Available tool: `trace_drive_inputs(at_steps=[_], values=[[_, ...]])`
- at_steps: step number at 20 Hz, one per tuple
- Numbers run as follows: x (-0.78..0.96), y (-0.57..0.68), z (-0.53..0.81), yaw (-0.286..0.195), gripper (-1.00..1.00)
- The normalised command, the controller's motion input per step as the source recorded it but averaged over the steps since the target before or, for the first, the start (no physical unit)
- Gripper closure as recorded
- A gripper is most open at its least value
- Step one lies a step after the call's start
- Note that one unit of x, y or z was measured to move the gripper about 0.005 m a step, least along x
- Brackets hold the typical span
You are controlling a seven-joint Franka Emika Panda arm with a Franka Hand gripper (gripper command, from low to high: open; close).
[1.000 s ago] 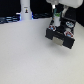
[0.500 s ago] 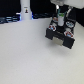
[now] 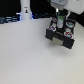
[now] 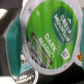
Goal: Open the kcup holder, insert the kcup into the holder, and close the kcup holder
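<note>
End effector (image 3: 59,18) low over the kcup holder (image 3: 61,34); whether clamped or spread cannot be told, fingers hidden. Wrist view filled by the kcup (image 4: 51,35), green foil lid close up, seemingly carried or just being seated. Should be lowered straight, centred over a free slot, released only once seated. Holder on the white surface (image 3: 30,55), several round slots already filled with light-topped pods (image 3: 68,33).

The kcup (image 4: 50,31) fills the view, green top tilted. Another pod (image 4: 17,77) lies blurred at seven o'clock.
</note>
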Motion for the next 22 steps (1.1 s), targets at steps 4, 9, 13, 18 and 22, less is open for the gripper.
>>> trace_drive_inputs(at_steps=[4,9,13,18,22], values=[[0.15,0.05,0.03,0.001,1.0],[0.42,0.1,0.42,0.0,1.0],[0.34,0.07,0.18,-0.006,1.0],[0.01,0.06,-0.18,0.014,1.0],[0.01,0.05,-0.21,0.01,1.0]])
